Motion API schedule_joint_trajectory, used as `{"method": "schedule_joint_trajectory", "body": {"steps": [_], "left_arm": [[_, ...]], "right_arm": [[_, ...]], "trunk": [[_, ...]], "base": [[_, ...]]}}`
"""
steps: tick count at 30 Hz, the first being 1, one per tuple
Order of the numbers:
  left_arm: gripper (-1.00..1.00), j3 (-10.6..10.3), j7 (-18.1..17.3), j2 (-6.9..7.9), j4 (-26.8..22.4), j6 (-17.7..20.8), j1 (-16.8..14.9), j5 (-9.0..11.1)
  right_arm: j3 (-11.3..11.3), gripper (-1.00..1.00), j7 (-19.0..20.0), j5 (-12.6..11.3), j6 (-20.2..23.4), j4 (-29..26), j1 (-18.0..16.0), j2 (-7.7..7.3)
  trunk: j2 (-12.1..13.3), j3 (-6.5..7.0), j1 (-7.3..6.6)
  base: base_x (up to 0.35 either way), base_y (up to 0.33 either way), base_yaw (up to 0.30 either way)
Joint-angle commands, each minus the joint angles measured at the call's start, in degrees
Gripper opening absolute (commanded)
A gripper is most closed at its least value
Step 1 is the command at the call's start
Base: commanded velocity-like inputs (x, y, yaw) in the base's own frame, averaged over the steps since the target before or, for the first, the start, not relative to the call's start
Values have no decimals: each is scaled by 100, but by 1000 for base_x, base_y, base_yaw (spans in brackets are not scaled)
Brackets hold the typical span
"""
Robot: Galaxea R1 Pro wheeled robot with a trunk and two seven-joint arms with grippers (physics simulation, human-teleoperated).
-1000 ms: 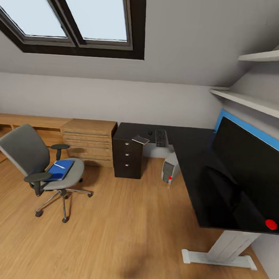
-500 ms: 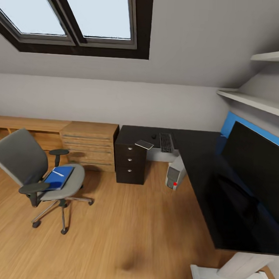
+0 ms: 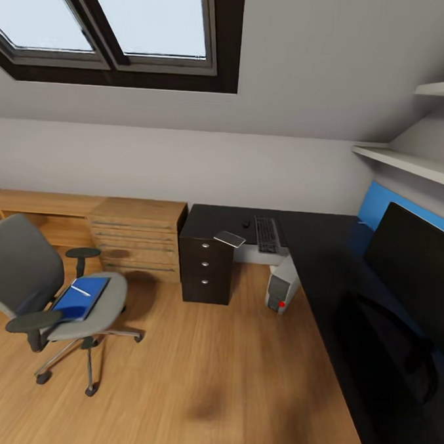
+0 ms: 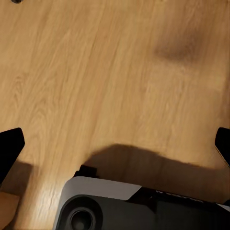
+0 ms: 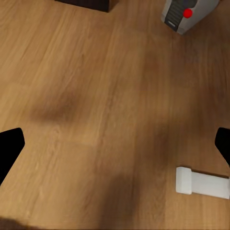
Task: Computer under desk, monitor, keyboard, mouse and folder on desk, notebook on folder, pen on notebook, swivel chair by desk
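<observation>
Camera drift since the earlier frames carries the whole room outward and nearer; the furniture itself has not moved. From the head view, the swivel chair (image 3: pixel 40 296) stands on the wood floor (image 3: pixel 194 358) at about eight o'clock, with the folder (image 3: pixel 79 299) lying flat on its seat and the pen (image 3: pixel 81 291) resting on top of the folder. At twelve o'clock, against the grey wall, the counter (image 3: pixel 324 268) runs toward four o'clock, carrying the keyboard (image 3: pixel 268 234) at its far end and the monitor (image 3: pixel 412 279) along the blue back panel. The computer (image 3: pixel 282 285) sits on the floor under it (red dot on its front). A wooden drawer chest (image 3: pixel 139 238) stands beside dark drawers (image 3: pixel 206 264). Both wrist views look down at bare floorboards; the left tool (image 4: pixel 115 143) and right tool (image 5: pixel 115 143) each hang released, fingertips spread wide apart.
</observation>
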Motion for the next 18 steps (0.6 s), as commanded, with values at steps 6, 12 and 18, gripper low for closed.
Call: {"method": "schedule_joint_trajectory", "body": {"steps": [6, 12, 18], "left_arm": [[100, 50, -14, 4, 0, -14, -3, -41], [100, 50, -14, 14, 0, -14, -3, -35], [100, 57, -14, 17, 0, -14, -3, -35]], "right_arm": [[48, 100, -55, 14, -10, 6, -6, 1], [48, 100, -55, 12, -10, 6, -6, 1], [48, 100, -55, 6, -10, 5, -6, 7]], "trunk": [[-11, -12, 7], [-11, -12, 7], [-11, -11, 7]], "base": [[335, 0, 0], [332, 57, 0], [305, 190, -12]]}}
